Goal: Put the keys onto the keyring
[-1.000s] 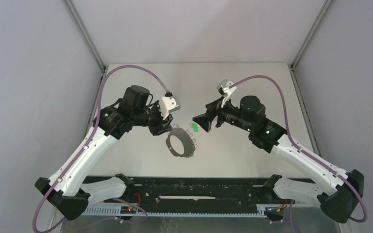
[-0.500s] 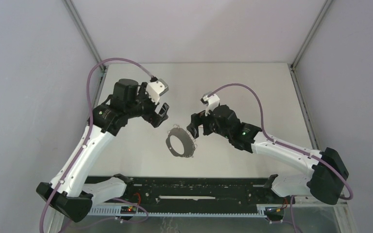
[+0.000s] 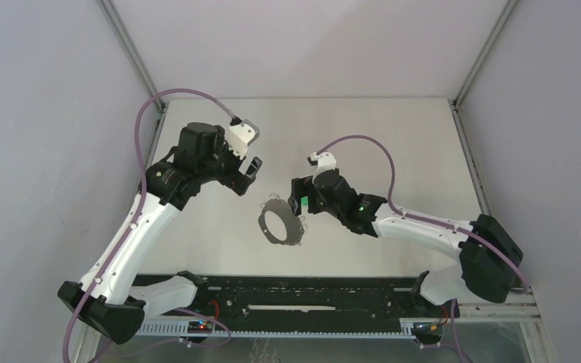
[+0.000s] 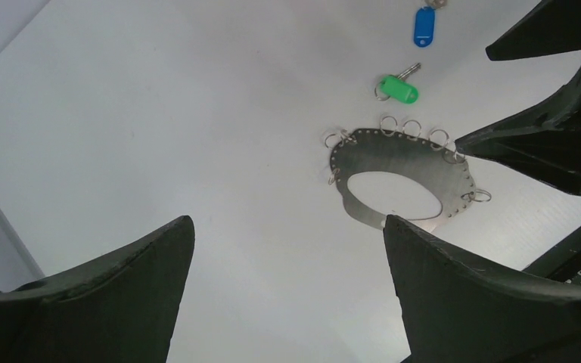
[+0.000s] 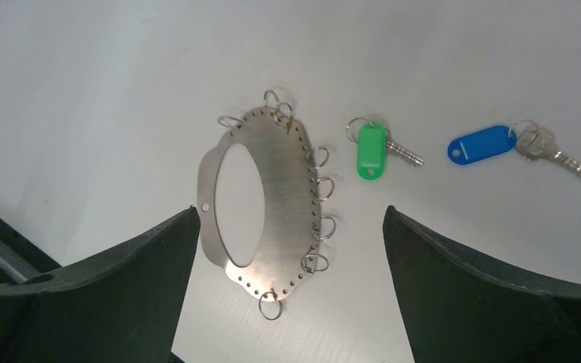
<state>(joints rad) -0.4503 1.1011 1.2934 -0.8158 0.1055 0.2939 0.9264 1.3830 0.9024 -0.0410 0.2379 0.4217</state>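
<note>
Right wrist view: the right claw (image 5: 289, 218) gapes wide and empty. Ahead of it the keyring (image 5: 281, 204) lies on the surface (image 5: 106, 91), with the green key (image 5: 371, 151) and blue key (image 5: 484, 145) beside. The left claw (image 4: 287, 223) is likewise wide and empty.

The left arm (image 3: 132, 242) and the right arm (image 3: 424, 227) have smooth white shells, black joints and black bases. A purple cable (image 3: 187, 92) loops to a white camera box (image 3: 242, 134) at each wrist (a green light (image 3: 361, 205) glows on the right arm). The left gripper (image 4: 287, 219) has dark, wedge-shaped fingers (image 4: 83, 302).
</note>
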